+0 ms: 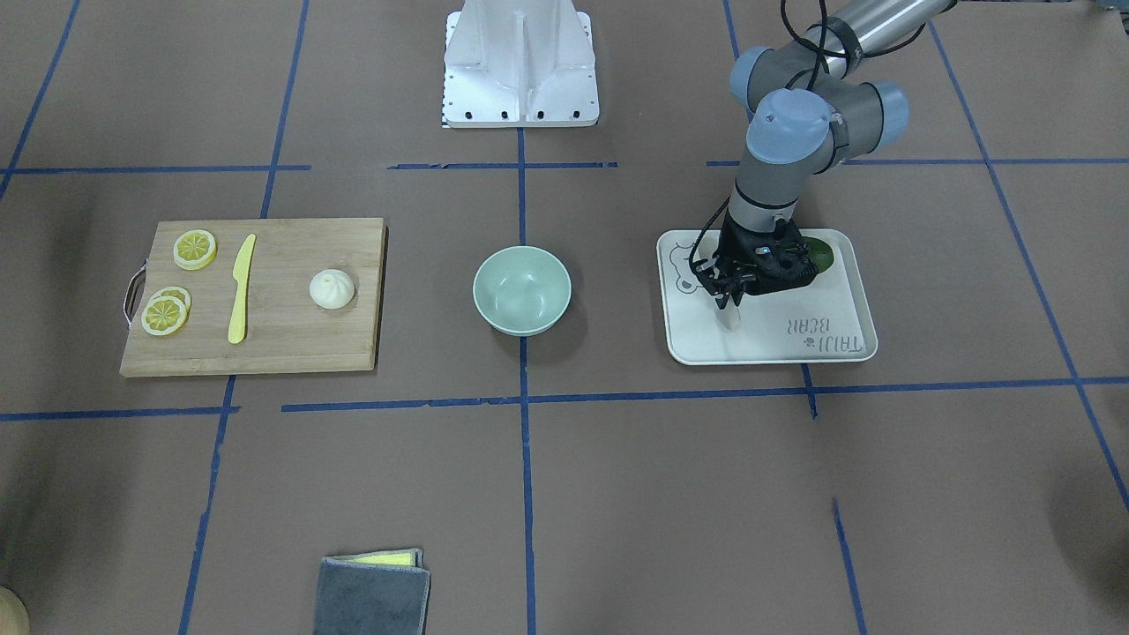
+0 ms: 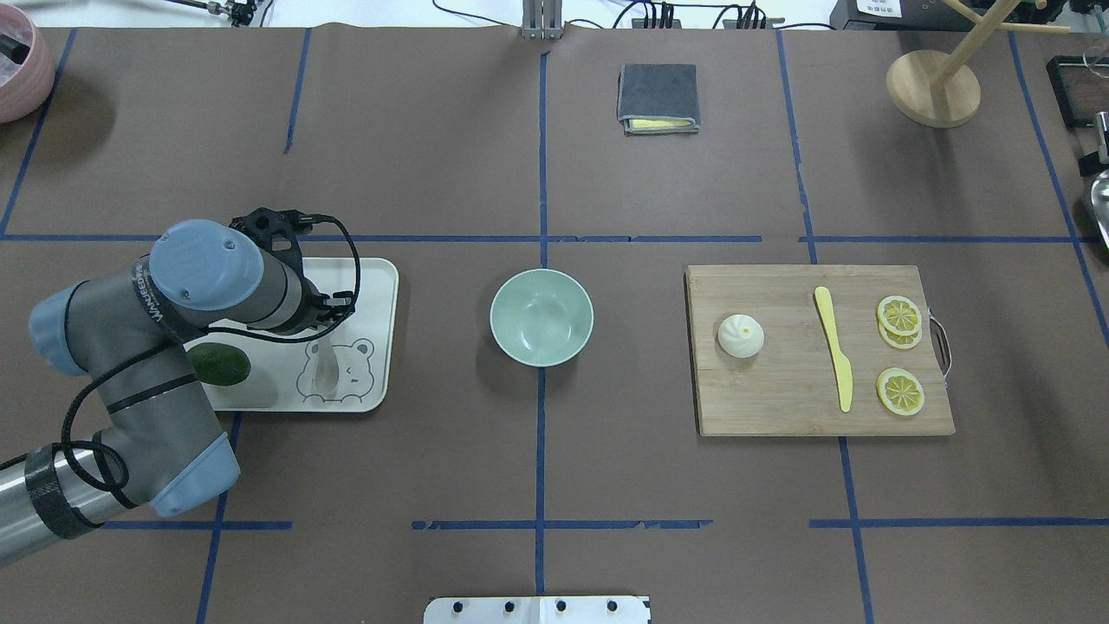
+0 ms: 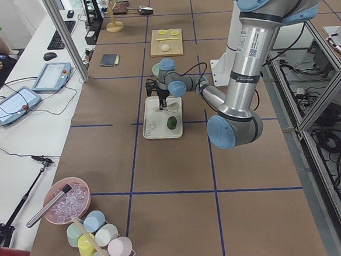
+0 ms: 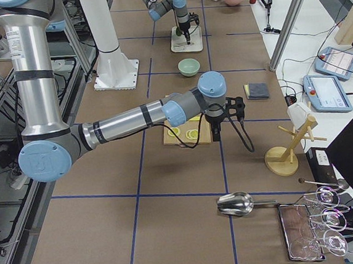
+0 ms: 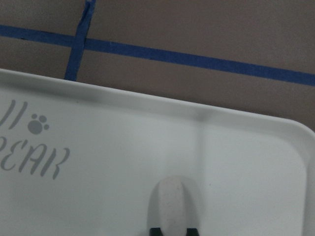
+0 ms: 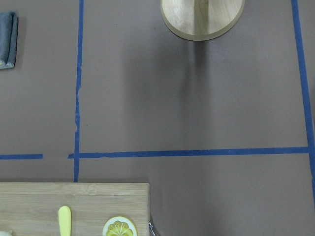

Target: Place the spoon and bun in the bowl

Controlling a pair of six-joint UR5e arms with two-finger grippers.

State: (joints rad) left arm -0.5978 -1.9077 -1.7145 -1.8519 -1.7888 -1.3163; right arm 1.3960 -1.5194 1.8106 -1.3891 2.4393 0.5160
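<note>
**Hazards.**
1. The left gripper (image 1: 728, 302) has the spoon (image 5: 170, 204) by 1 end only. The free length could swing or slip out on the lift, as the smooth surface gives the fingertips (image 5: 155, 231) little to bite.
2. The carry to the bowl (image 1: 522, 295) crosses open table. A spoon released from too high could bounce off the rim or tip the bowl.
3. The dark green fruit (image 2: 219, 364) lies on the same tray (image 1: 838, 344), just behind the gripper. A sideways sweep could roll it.

**Left tool.** The jaws are drawn narrow, with 1 fingertip against each side of the spoon. We judge the spoon gripped (the wrist view shows only the fingertip ends). We cannot tell whether it is clear of the tray. The spoon lies over the tray, directly under the gripper and well apart from the bowl.

**Right tool.** The right gripper (image 4: 216, 125) shows only in a side view, so we cannot tell how far open it is. It hangs beside the cutting board (image 1: 282, 344). The bun (image 1: 332, 289) sits on that board at the end nearest the bowl, apart from the gripper. The bowl holds neither of the 2 items.
</note>
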